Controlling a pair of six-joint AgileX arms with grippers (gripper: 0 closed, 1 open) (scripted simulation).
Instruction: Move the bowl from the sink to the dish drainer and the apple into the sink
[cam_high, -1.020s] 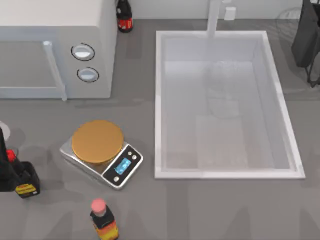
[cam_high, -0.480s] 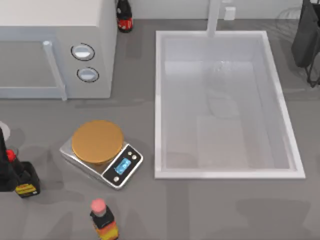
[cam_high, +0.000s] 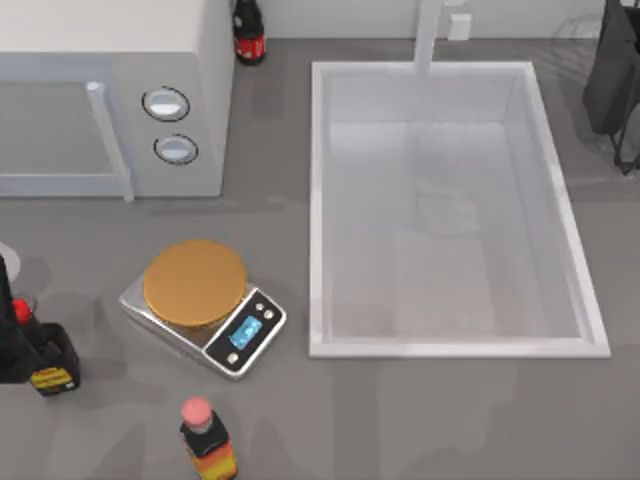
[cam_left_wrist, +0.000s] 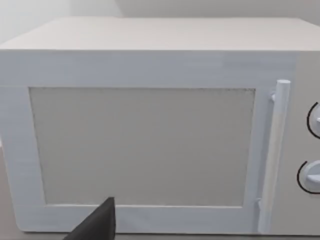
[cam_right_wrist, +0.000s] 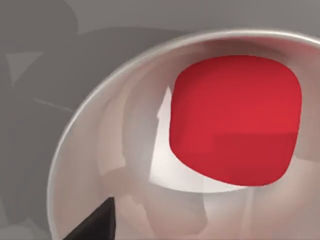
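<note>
The white sink (cam_high: 318, 200) with its faucet post (cam_high: 428, 35) takes up the table's right half, and its basin holds nothing. The bowl is in view. A red apple (cam_right_wrist: 235, 120) lies inside the pale, glossy round bowl (cam_right_wrist: 100, 150), close under my right wrist camera. A dark tip of my right gripper (cam_right_wrist: 95, 226) pokes in beside that bowl. A dark object stands in the far right corner, in front of the thin wires of the dish drainer (cam_high: 575, 28). My left arm (cam_high: 8, 335) stays at the left edge, facing the microwave.
A white microwave (cam_high: 110, 90) stands at the back left, its door (cam_left_wrist: 142, 145) close in front of the left wrist. A kitchen scale (cam_high: 200, 300) with a round tan plate sits at the middle left. Bottles stand at the front (cam_high: 207, 440), the left edge (cam_high: 50, 365) and the back (cam_high: 248, 35).
</note>
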